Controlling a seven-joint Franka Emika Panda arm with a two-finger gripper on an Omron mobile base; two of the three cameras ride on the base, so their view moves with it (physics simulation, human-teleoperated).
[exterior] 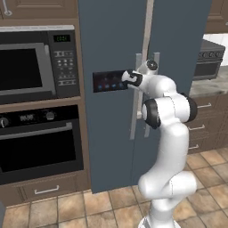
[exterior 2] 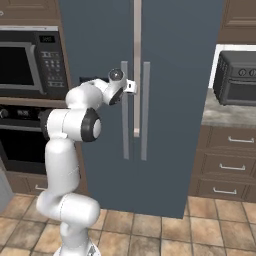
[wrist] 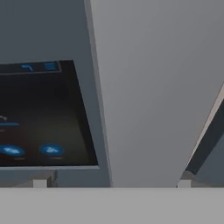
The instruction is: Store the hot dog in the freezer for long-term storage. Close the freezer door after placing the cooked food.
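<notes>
The freezer door [exterior: 111, 133] is the tall slate-blue left door with a black button panel [exterior: 109, 81], and it stands shut. Its long grey handle [exterior: 133, 111] runs vertically beside the panel. My gripper [exterior: 132, 76] is pressed close to the handle [exterior 2: 124, 125] at panel height. In the hand view the gripper [wrist: 112, 180] is open, its fingertips [wrist: 41, 181] spread wide with the pale handle [wrist: 153, 87] between them and the panel [wrist: 43, 113] to the left. The hot dog is out of view, and the freezer's inside is hidden behind the shut door.
A plain blue door [exterior: 178, 44] with its own handle [exterior 2: 145, 110] sits right of the freezer door. A black microwave [exterior: 26, 67] and oven [exterior: 40, 147] are built in on the left. On the right are a counter [exterior 2: 220, 115] with a toaster oven [exterior 2: 235, 77] and wooden drawers [exterior 2: 225, 165].
</notes>
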